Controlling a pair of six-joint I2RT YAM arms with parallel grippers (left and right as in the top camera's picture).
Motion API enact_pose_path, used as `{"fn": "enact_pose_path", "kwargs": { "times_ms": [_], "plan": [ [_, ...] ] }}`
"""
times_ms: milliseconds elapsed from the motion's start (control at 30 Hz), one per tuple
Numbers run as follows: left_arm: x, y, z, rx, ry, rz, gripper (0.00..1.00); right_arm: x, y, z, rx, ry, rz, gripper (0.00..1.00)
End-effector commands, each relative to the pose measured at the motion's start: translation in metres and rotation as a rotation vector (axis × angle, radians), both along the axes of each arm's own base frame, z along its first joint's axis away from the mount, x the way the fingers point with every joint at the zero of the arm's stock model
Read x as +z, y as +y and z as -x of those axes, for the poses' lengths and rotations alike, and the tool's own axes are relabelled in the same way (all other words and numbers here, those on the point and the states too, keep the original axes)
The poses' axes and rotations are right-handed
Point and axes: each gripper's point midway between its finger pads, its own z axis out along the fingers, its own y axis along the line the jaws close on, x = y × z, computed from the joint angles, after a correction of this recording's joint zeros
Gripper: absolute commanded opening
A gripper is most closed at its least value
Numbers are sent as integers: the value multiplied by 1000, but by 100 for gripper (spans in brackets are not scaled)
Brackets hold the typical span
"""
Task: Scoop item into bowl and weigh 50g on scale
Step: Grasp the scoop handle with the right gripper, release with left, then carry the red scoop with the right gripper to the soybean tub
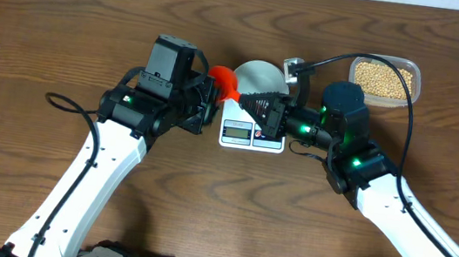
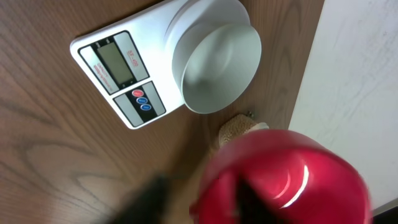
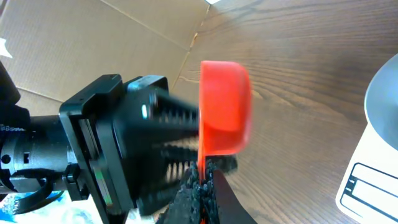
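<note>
Beans (image 1: 382, 76) unscooped (bowl (image 1: 258, 71) empty): my right tool (image 3: 202, 186) pinches the scoop (image 3: 225, 106), left tool (image 3: 168, 143) is partly open; next, reach the tub (image 1: 416, 81).

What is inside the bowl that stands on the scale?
Nothing: in the left wrist view the bowl on the scale shows only its pale, empty inside. From overhead, the right gripper, holding a red scoop, covers part of it.

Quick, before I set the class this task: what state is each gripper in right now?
Left gripper: partly open, its fingers beside the red scoop.
Right gripper: closed on the red scoop's handle.
</note>
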Motion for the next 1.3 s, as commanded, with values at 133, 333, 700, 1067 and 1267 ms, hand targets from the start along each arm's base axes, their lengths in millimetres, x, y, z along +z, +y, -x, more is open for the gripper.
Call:
{"fn": "enact_pose_path", "kwargs": {
  "times_ms": [133, 333, 700, 1067, 1267],
  "plan": [
    [13, -4, -2, -2, -23, 21, 96, -11, -11, -16, -117, 6, 74, 1],
    [25, -5, -8, -78, -128, -12, 96, -15, -27, -33, -196, -38, 120, 1],
    [61, 39, -16, -210, -397, -200, 96, 2, -107, -74, -347, -163, 175, 1],
    [31, 67, -7, -215, -301, -387, 96, 13, -195, -63, -467, -212, 419, 1],
    [23, 92, -12, -478, -394, -736, 96, 30, -227, -46, -509, -246, 557, 2]
  ]
}}
